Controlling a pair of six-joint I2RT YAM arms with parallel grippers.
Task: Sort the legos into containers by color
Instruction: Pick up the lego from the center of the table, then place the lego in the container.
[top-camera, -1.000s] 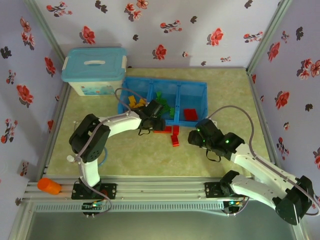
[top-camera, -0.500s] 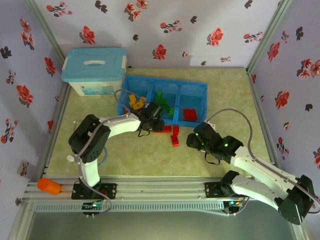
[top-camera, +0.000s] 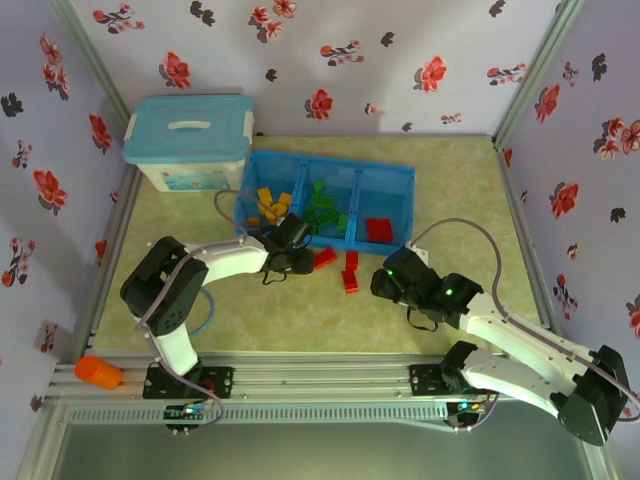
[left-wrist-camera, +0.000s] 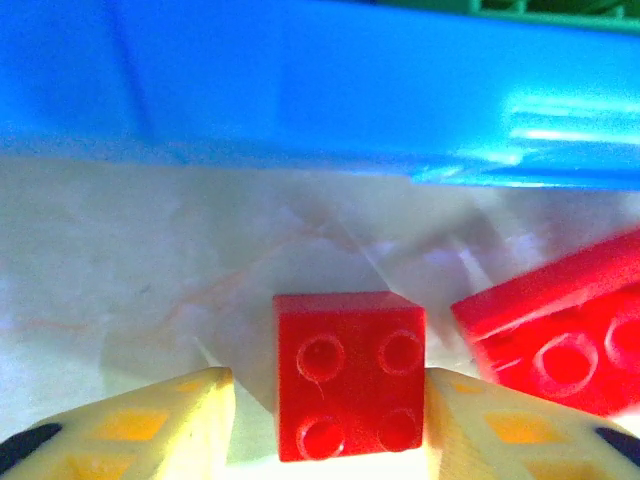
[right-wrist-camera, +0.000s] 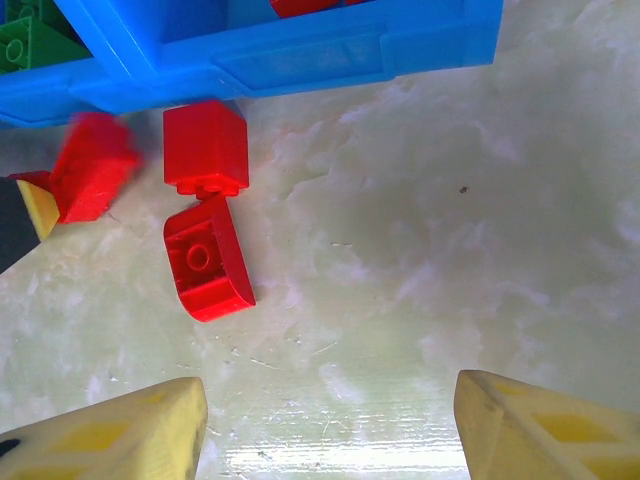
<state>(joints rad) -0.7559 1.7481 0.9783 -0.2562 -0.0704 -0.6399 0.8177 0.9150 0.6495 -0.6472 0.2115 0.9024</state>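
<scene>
Straddling red lego (left-wrist-camera: 348, 372), left hand (left-wrist-camera: 328, 402) apart; right hand (right-wrist-camera: 327, 395) wide apart over table (right-wrist-camera: 450, 250).

Both arms reach forward, left gripper (left-wrist-camera: 328, 400) and right gripper (right-wrist-camera: 330, 420) each with jaws parted

Red legos (right-wrist-camera: 205, 148) beside blue tray (right-wrist-camera: 300, 50)

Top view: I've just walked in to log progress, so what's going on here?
Colour sorting into a bright-blue three-compartment plastic tray is under way. The left gripper straddles a small red square brick on the table near the tray and has not yet closed on it. The right gripper hovers open above the table. A few other red bricks lie outside the tray.
</scene>
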